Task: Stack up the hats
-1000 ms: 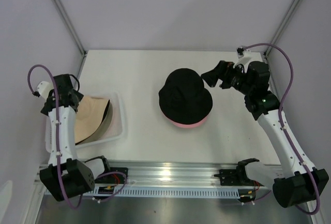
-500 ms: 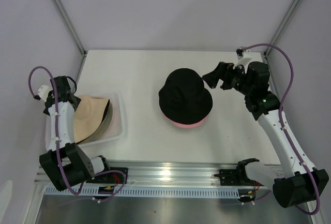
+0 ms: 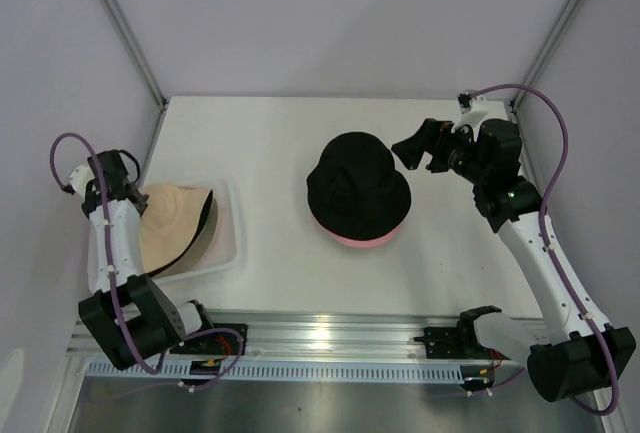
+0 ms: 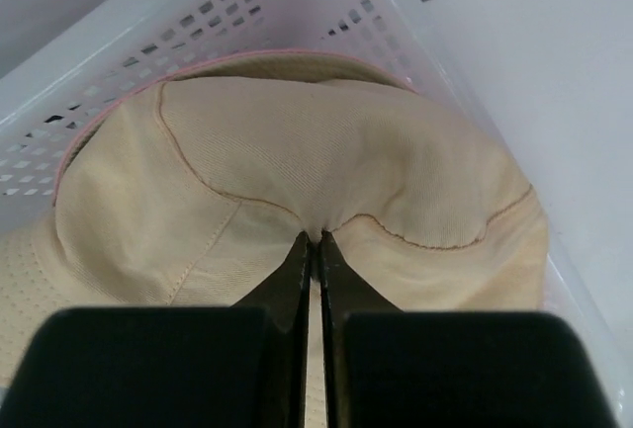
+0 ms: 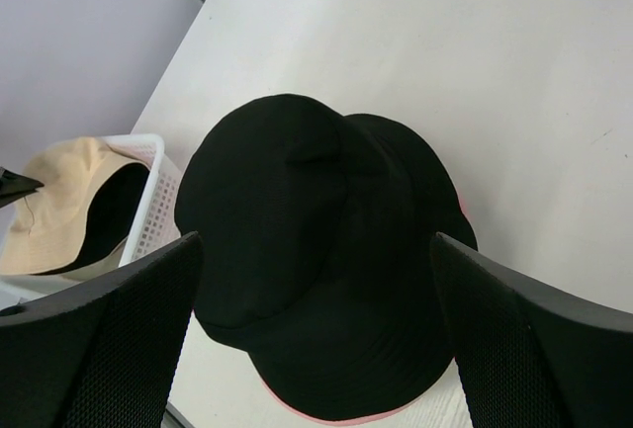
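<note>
A black hat (image 3: 357,191) lies on a pink hat at the table's middle, with only a pink rim (image 3: 360,242) showing under it. In the white basket lies a beige hat (image 3: 175,228). My left gripper (image 3: 135,198) is at its left side. In the left wrist view the left gripper (image 4: 316,242) is shut on a pinched fold of the beige hat (image 4: 326,151). My right gripper (image 3: 420,148) hovers open to the right of the black hat (image 5: 316,240), which shows between its wide-apart fingers (image 5: 99,339).
The white perforated basket (image 3: 232,243) stands at the table's left near edge, and its wall (image 4: 148,42) rises just behind the beige hat. Dark fabric (image 3: 205,218) shows under the beige hat's brim. The grey enclosure walls stand close on both sides.
My left gripper has closed from open onto the beige hat, and its wrist has shifted slightly left over the basket. The right arm and the black hat have stayed put.
</note>
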Robot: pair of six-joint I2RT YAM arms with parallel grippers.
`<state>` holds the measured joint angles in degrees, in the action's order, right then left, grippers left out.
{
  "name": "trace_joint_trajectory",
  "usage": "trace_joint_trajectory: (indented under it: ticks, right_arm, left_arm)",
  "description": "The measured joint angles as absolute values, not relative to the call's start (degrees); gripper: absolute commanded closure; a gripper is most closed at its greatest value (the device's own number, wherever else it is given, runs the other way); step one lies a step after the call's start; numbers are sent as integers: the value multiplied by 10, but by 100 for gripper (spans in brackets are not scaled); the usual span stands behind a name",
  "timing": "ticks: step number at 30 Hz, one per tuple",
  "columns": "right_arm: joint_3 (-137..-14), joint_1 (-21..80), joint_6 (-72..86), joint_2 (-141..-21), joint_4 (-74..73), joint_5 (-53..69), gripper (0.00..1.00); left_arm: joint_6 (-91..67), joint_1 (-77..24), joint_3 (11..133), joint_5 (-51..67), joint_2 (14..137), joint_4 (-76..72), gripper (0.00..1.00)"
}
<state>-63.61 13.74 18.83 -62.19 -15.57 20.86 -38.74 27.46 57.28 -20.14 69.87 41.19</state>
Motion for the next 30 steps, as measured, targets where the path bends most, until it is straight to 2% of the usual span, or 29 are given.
trace_joint_trajectory:
  ticks: [4, 8, 14, 18, 23, 27, 30]
  right_arm:
    - [-636, 136, 193, -622, -156, 204, 1]
    - [-636, 135, 199, -622, -154, 204, 0]
    - [-637, 129, 215, -625, -140, 209, 1]
    - [-642, 117, 234, -631, -136, 221, 0]
    - [-642, 105, 263, -629, -133, 230, 1]
    - [-642, 98, 276, -613, -136, 228, 1]
    - [-642, 88, 279, -593, -149, 218, 1]
  left_arm:
    - [-360, 276, 568, -162, 657, 407, 99]
    - [-319, 276, 578, -109, 557, 406, 99]
    - [-279, 247, 703, 38, 489, 415, 99]
    - [-302, 128, 750, 88, 462, 387, 99]
    - [-383, -11, 743, 88, 447, 281, 99]
    - [-422, -119, 759, 72, 510, 195, 99]
    - [-431, -201, 818, 54, 607, 149, 99]
